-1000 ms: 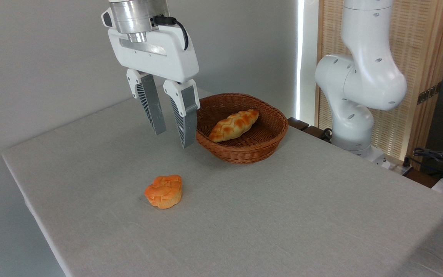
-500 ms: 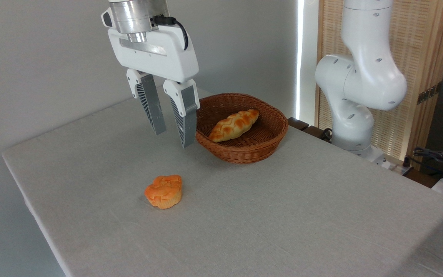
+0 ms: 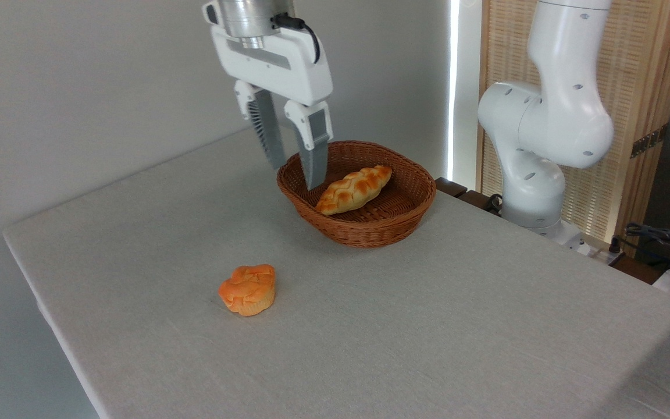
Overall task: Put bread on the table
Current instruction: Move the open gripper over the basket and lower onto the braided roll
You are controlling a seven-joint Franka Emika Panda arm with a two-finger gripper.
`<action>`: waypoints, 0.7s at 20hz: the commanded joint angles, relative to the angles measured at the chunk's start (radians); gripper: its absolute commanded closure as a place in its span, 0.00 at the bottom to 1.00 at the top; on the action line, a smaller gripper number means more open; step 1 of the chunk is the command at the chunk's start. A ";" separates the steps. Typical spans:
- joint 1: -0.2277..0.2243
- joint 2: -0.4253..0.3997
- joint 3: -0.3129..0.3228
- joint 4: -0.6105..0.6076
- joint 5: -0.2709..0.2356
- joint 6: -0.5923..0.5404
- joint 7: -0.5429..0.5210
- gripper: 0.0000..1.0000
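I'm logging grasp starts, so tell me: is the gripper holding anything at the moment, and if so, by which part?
Nothing is held. The gripper hangs open and empty above the basket's left rim, while the bread lies untouched inside it.

Single high front view over table (image 3: 428, 326)

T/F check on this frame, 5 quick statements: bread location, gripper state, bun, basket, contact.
1. The bread lies inside the wicker basket. True.
2. The gripper is shut on the bread. False: it is open and empty, fingers apart, over the basket's left rim.
3. The orange bun sits on the table, outside the basket. True.
4. The basket holds two loaves. False: only the one braided loaf is in it.
5. The gripper touches the bun. False: the bun lies well apart from it, nearer the camera.
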 commanded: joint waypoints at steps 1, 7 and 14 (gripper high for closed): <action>-0.091 -0.162 0.018 -0.217 -0.016 0.013 0.018 0.00; -0.216 -0.164 0.015 -0.352 -0.124 0.017 -0.056 0.00; -0.280 -0.141 0.004 -0.453 -0.167 0.132 -0.123 0.00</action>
